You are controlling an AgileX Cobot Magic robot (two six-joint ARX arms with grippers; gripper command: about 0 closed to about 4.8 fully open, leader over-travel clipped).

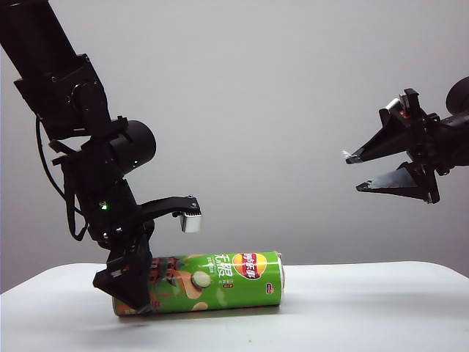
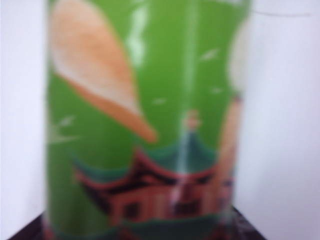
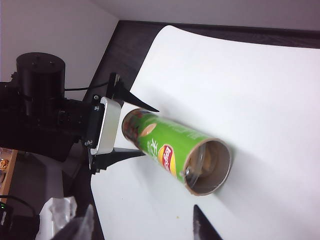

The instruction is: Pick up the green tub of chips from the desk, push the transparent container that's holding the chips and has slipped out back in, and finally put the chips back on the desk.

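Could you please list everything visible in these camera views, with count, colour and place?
Can: one, green with a red-yellow logo, lying on its side on the desk, open end toward the right gripper.
Clear tray: one, transparent, just visible inside the can's open mouth; chips not clearly seen.
Desk: one, white, under the can.
Wall: one, plain grey, behind the desk.
White crumpled item: one, off the desk's edge near the floor; cannot tell what it is.
Left gripper: one, black, at the can's closed end, jaws open on either side of it.
Right gripper: one, black, raised in the air off the can's open end, open, empty.
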